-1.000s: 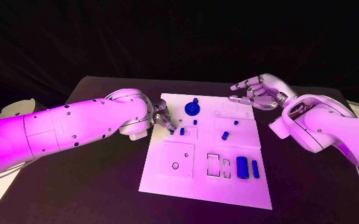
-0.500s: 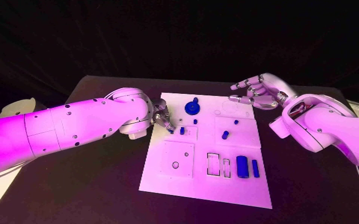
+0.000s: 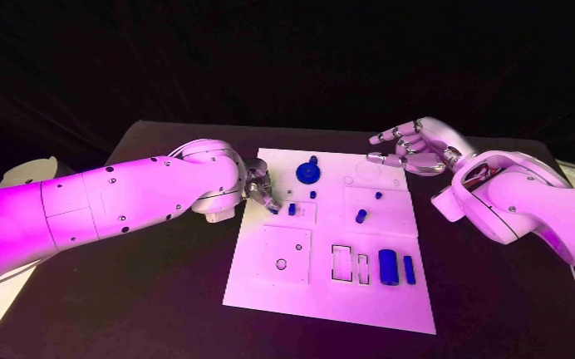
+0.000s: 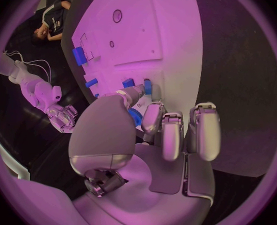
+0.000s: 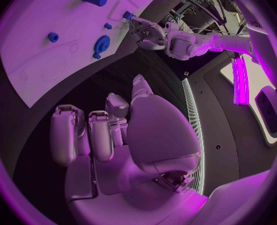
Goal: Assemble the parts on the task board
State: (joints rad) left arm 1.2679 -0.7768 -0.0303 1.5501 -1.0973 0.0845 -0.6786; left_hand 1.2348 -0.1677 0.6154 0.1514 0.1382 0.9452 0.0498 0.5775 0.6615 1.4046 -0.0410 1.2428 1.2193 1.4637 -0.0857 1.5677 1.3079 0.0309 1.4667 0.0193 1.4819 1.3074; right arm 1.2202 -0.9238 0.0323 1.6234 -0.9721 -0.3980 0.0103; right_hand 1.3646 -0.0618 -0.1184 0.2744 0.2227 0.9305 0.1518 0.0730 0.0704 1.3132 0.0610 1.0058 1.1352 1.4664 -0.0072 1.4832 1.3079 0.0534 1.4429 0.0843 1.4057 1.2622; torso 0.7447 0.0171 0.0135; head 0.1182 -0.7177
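left hand point(image 3: 257, 190) at task board point(image 3: 323, 292) edge

Left hand point(image 3: 259, 190) low with fingers curled; right hand point(image 3: 414, 149) raised, fingers loosely apart.

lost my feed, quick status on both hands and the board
Left hand at the task board's left edge, fingertips at a small blue part. Right hand open, above far right corner. Nothing in the way.

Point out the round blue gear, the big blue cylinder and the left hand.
round blue gear point(image 3: 308, 174), head view, on its disc face.
big blue cylinder point(image 3: 388, 267), head view, mid-body.
left hand point(image 3: 260, 189), head view, on the knuckles at the task board's edge.
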